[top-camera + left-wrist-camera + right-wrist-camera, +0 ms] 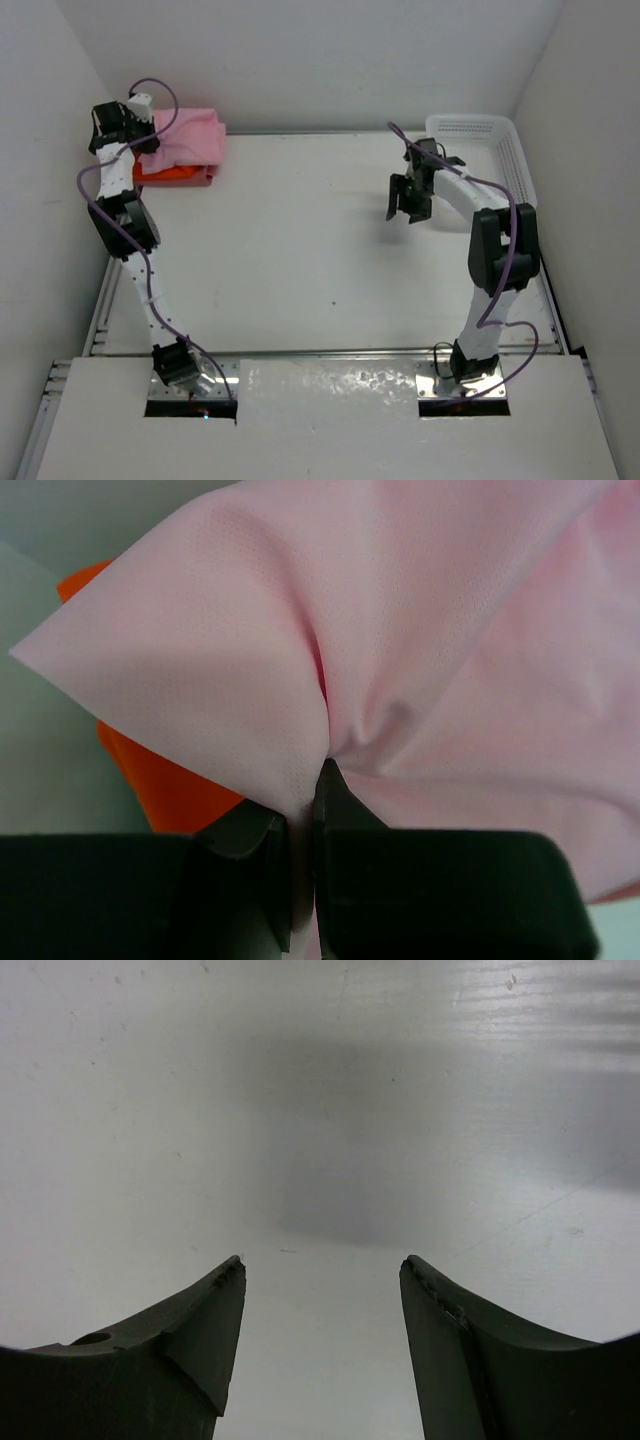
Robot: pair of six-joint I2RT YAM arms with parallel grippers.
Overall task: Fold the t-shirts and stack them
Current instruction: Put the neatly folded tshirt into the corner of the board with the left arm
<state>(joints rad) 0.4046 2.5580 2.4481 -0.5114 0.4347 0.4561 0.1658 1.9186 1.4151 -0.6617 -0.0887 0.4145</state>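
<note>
A light pink t-shirt [190, 135] lies bunched on top of a bright orange t-shirt [168, 173] in the far left corner of the table. A darker red edge [206, 178] shows along the front of that pile. My left gripper [148, 138] is at the pile's left side, shut on a fold of the pink t-shirt [420, 650], which puckers where the jaws pinch it. The orange t-shirt [165, 790] peeks out beneath. My right gripper [408, 208] hangs open over bare table at the right, with nothing between its fingers [200, 1330].
A white perforated basket [500, 140] stands at the far right corner, just behind the right arm. Walls close in the table at the back and on both sides. The pile sits close to the left wall.
</note>
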